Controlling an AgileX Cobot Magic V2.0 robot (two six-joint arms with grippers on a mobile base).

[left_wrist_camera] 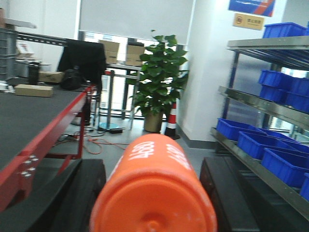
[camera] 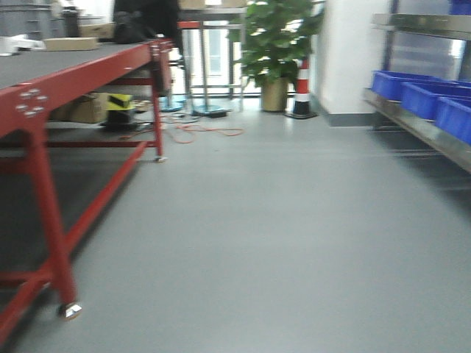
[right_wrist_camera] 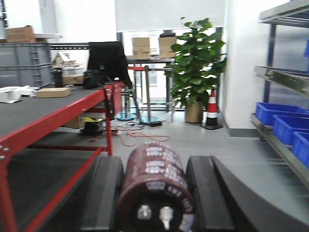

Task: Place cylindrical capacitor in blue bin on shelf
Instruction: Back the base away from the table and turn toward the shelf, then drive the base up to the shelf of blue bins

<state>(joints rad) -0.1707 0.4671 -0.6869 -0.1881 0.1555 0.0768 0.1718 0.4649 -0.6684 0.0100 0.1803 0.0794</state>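
Carry step, base on the open floor.
- Your right end effector (right_wrist_camera: 153, 186) pinches the cylindrical capacitor (right_wrist_camera: 157, 169), terminals toward the camera.
- Your left end effector (left_wrist_camera: 152, 193) clamps the orange cylinder (left_wrist_camera: 154, 188).
- The shelf (camera: 419, 131) is off right, well apart.

Next, likely: close in and put the right arm over a blue bin (camera: 425, 99).

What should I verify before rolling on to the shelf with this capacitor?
1. Grip: right gripper clamps the cylindrical capacitor: ok.
2. Other arm: left gripper holds the orange cylinder, not the task part: ok.
3. Goal: shelf with blue bins in view on the right: ok.
4. Path: floor ahead open; orange cable lies off by the red table: ok.
5. Target bin's contents and reach: cannot tell.
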